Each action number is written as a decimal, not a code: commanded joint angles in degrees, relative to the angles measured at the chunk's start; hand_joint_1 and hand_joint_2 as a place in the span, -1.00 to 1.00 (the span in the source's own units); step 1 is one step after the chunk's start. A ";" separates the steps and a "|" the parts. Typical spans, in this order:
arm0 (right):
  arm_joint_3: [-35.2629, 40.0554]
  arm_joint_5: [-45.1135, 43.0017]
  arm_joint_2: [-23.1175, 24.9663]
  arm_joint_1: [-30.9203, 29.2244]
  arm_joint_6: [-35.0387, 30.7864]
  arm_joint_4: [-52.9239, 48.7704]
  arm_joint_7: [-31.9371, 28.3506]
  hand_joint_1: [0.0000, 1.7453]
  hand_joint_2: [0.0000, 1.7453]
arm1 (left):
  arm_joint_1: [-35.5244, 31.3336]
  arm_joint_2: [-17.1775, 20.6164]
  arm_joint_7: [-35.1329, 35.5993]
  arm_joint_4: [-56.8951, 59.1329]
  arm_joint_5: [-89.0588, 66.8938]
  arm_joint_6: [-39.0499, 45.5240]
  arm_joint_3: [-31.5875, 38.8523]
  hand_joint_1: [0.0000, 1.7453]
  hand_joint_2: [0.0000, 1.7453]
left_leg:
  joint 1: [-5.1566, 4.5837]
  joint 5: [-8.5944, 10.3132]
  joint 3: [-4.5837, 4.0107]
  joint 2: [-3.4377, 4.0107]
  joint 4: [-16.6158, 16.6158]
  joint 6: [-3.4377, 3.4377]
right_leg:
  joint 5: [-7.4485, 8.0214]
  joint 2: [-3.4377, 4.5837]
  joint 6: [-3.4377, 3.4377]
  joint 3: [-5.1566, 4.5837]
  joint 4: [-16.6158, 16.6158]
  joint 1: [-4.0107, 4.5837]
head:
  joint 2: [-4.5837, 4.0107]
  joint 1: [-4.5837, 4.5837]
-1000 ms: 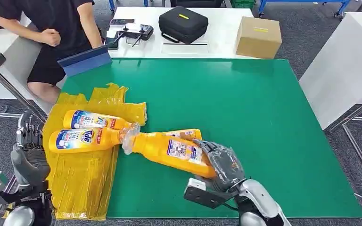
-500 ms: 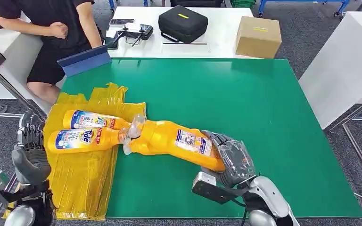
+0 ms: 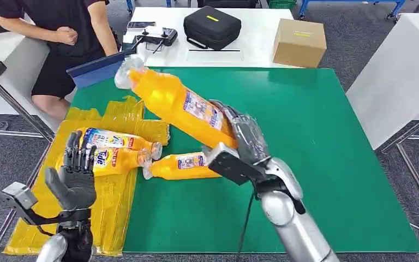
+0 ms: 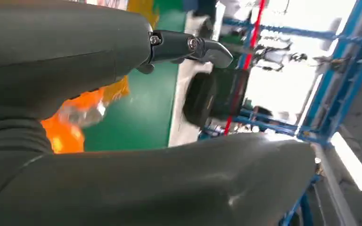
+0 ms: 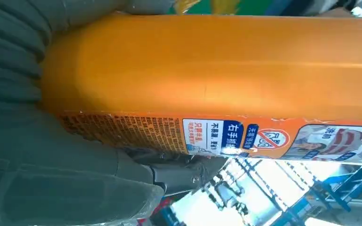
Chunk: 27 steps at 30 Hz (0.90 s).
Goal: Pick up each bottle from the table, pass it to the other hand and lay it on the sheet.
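My right hand (image 3: 248,139) grips the base of an orange bottle (image 3: 177,103) and holds it up above the green table (image 3: 305,142), its clear cap tilted toward the far left. The right wrist view shows that bottle (image 5: 217,70) close up against the hand (image 5: 37,141). Two more orange bottles (image 3: 109,139) (image 3: 112,159) lie on the yellow sheet (image 3: 101,218). A third orange bottle (image 3: 183,165) lies on the green table beside the sheet. My left hand (image 3: 76,177) is raised over the sheet's near part, fingers apart, holding nothing; the left wrist view shows it (image 4: 122,94) open.
A person (image 3: 60,33) sits at the far left by a blue tablet (image 3: 98,69). On the white table behind stand a black case (image 3: 213,26), a cardboard box (image 3: 299,42) and a controller (image 3: 153,38). A white table (image 3: 398,76) flanks the right.
My right hand has lifted the orange bottle off the table, up and toward the far left. My left hand has moved in over the sheet.
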 commanded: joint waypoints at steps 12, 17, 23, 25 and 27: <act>10.00 -1.19 5.91 -8.11 -1.33 15.92 4.84 1.00 1.00 | 0.49 0.39 2.84 -2.76 2.14 1.96 -8.89 -1.00 1.00 | 0.03 -0.04 -0.01 0.00 -0.01 -0.17 | -0.03 0.02 -0.10 0.06 -0.02 0.04 | 0.00 0.02; 13.71 1.51 8.05 -7.77 -2.67 21.50 5.53 1.00 1.00 | -0.97 0.27 3.14 -2.39 3.58 1.78 -10.14 -1.00 1.00 | 0.02 -0.05 0.11 0.05 -0.05 -0.27 | -0.03 0.06 -0.16 0.15 -0.05 0.06 | 0.00 0.02; 16.53 1.53 9.68 -7.34 -2.62 23.89 5.58 1.00 1.00 | -1.97 -0.30 3.65 -2.87 4.48 2.45 -9.82 -1.00 1.00 | 0.04 -0.06 0.08 0.00 -0.03 -0.23 | -0.06 0.00 -0.15 0.10 -0.04 0.07 | 0.00 0.00; 17.99 0.84 10.58 -8.69 -2.23 25.50 6.17 1.00 1.00 | -2.32 -0.74 4.54 -2.90 6.06 2.29 -9.73 -1.00 1.00 | 0.04 -0.07 0.07 0.04 -0.02 -0.25 | -0.06 0.03 -0.15 0.08 -0.02 0.06 | 0.00 0.00; 19.07 0.36 11.88 -10.48 -3.13 27.93 7.37 1.00 1.00 | -4.33 -1.26 6.08 -1.47 8.96 1.24 -9.85 -1.00 1.00 | 0.04 -0.08 0.03 0.07 0.02 -0.24 | -0.06 0.06 -0.14 0.03 0.02 0.05 | 0.00 0.00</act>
